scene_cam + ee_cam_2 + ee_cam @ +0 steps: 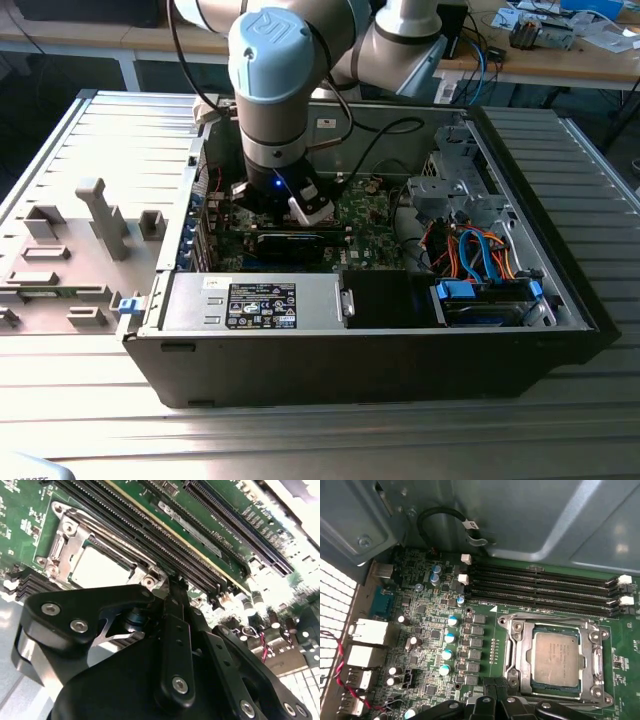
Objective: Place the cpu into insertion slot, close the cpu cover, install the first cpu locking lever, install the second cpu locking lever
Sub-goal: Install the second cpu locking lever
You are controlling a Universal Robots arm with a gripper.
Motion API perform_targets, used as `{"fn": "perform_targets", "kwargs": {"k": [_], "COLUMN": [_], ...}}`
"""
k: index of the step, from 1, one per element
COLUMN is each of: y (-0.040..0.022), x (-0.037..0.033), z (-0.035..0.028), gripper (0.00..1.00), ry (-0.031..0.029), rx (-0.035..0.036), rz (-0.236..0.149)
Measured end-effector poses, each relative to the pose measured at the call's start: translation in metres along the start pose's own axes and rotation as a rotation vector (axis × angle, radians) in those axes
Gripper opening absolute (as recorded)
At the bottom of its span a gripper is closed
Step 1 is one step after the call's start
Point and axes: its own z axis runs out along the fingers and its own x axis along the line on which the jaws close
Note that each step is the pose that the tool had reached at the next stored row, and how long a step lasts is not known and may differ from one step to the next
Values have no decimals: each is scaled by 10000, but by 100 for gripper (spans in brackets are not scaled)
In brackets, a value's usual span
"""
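First wrist view: the cpu sits in the insertion slot under the cpu cover, just beyond the empty, closed end effector; best press levers squarely.

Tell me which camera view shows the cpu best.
The first wrist view: the cpu lies flat in the insertion slot, its whole silver top visible inside the cpu cover. The second wrist view shows it at a slant, partly behind the gripper. In the exterior view the arm hides that area.
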Motion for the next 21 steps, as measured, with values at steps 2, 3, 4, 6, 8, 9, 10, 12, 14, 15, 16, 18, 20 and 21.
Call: {"fn": "perform_targets", "kwargs": {"k": [2, 3, 4, 6, 8, 9, 10, 12, 14, 15, 16, 18, 20, 21], "y": [7, 12, 23, 68, 125, 150, 169, 208, 240, 259, 277, 322, 361, 376], "x": [-9, -24, -53, -125, -221, -267, -302, -369, -409, -433, -450, -485, -508, -517], "z": [-18, -16, -13, 2, 20, 29, 35, 48, 58, 64, 68, 78, 80, 81], "gripper": [11, 11, 11, 11, 11, 11, 11, 11, 11, 11, 11, 11, 11, 11], "ry": [24, 58, 124, 243, 350, 402, 447, 525, 567, 590, 603, 624, 645, 652], "rx": [168, 348, 690, 1031, 1108, 1137, 1163, 1217, 1262, 1293, 1320, 1406, 1523, 1568], "rz": [-3, -3, -1, 12, 31, 40, 47, 62, 69, 73, 75, 79, 81, 81]}}
